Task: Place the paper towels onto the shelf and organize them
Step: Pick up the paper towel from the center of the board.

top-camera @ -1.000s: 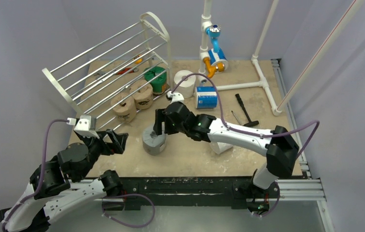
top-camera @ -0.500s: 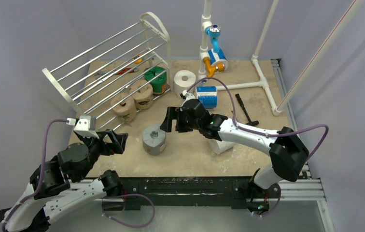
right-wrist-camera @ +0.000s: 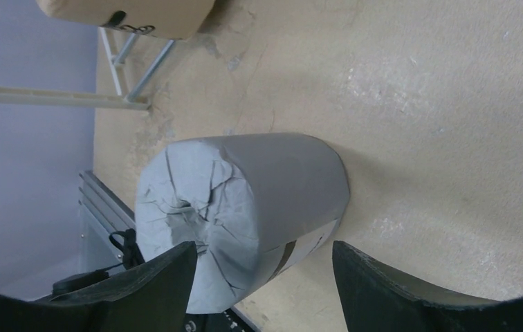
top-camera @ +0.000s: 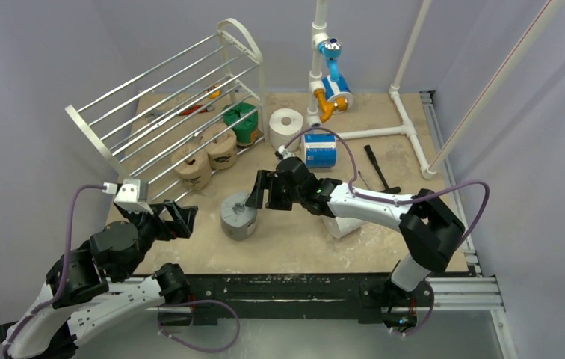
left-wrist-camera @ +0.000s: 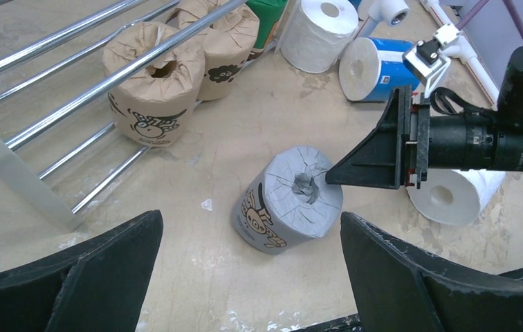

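My right fingers point(right-wrist-camera: 149, 285) are spread and hold nothing, their tips just beside the crumpled top of the grey paper-wrapped towel roll point(top-camera: 238, 216). That roll stands on end on the tan surface point(top-camera: 294, 247), in front of the white-framed shelf with silver rods point(top-camera: 166, 99). My left fingers point(left-wrist-camera: 96, 277) are spread wide too, hanging well apart from the roll on its left side. Two printed tan rolls point(top-camera: 193, 168) sit among the shelf's lower rods.

walls point(top-camera: 25, 60): plain pale grey-violet | table point(top-camera: 302, 247): tan board, scuffed white | near edge: black rail point(top-camera: 287, 288) | light: even
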